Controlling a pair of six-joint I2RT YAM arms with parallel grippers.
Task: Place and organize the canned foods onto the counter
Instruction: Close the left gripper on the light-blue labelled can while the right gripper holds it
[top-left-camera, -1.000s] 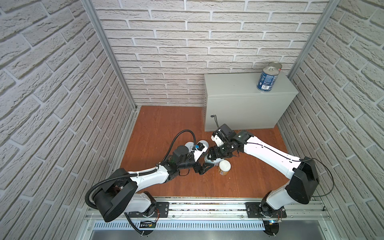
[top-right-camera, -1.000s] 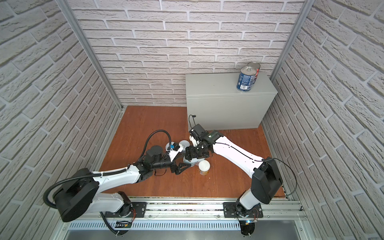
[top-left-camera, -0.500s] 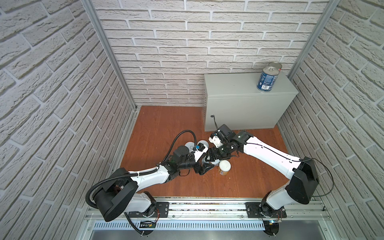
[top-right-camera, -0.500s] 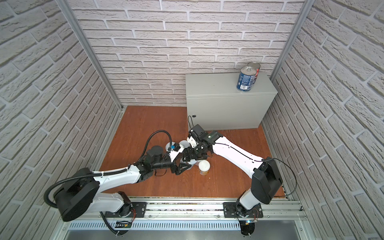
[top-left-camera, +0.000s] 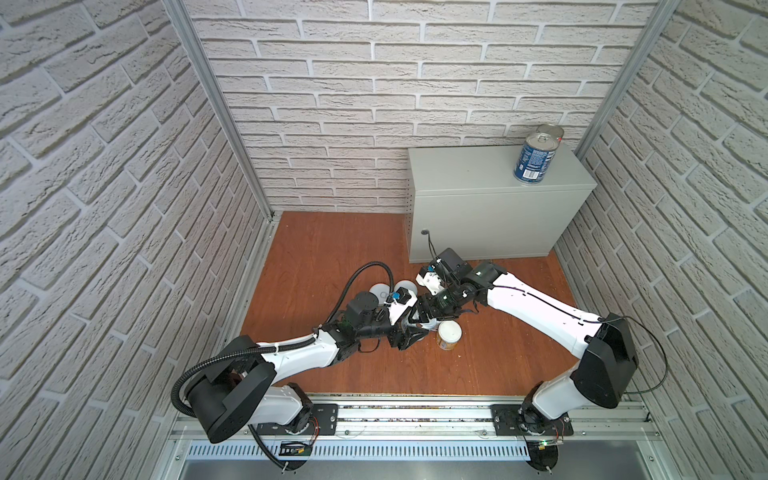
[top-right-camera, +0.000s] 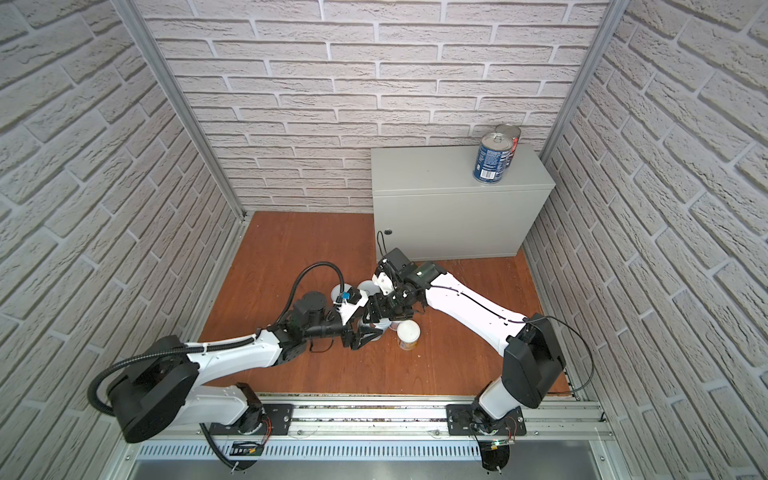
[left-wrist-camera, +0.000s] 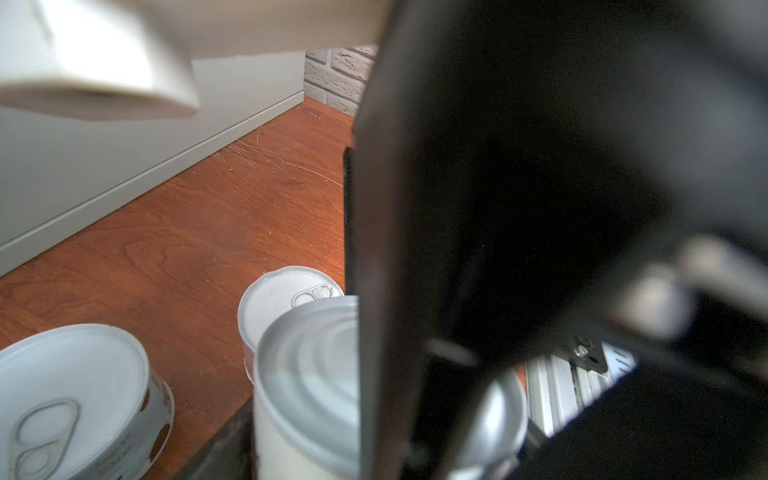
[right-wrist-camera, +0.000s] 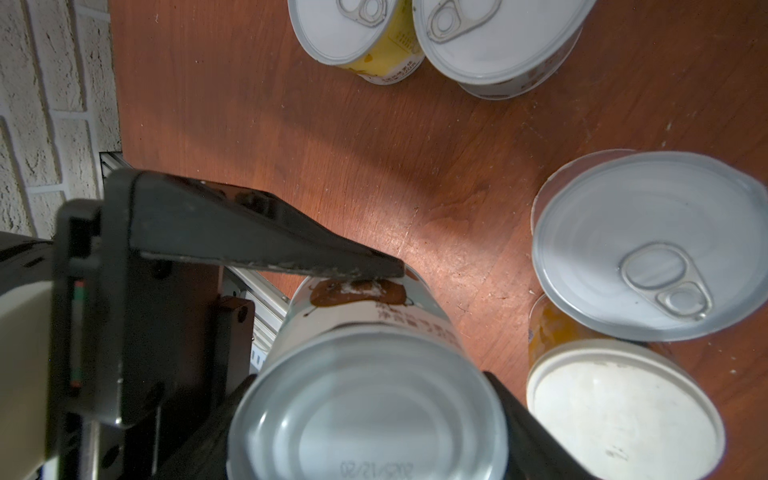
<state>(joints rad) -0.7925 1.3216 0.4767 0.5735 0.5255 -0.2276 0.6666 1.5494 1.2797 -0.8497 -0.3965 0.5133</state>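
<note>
A short white-labelled can (right-wrist-camera: 365, 407) hangs just above the floor between the two arms, its silver end facing the right wrist camera. My right gripper (right-wrist-camera: 365, 419) is shut on its sides. My left gripper (top-left-camera: 417, 328) has come in from the other side, and one of its fingers (right-wrist-camera: 291, 253) presses on the can's label. In the left wrist view the same can (left-wrist-camera: 307, 374) sits between the left jaws, partly hidden by the right gripper's black body. Two tall cans, one dark-blue and one with a red label, stand on the back right corner of the counter (top-left-camera: 478, 166) (top-right-camera: 436, 170).
Other short cans stand on the wooden floor around the grippers. An orange can (top-left-camera: 449, 334) (right-wrist-camera: 623, 415) is right beside the held one, a ring-pull can (right-wrist-camera: 648, 245) is just past it, and a yellow can (right-wrist-camera: 353, 29) and a grey can (right-wrist-camera: 498, 37) stand further off. Brick walls close in both sides.
My left gripper's jaws have narrowed onto the white can that my right gripper holds. Both arms have stayed almost where they were.
</note>
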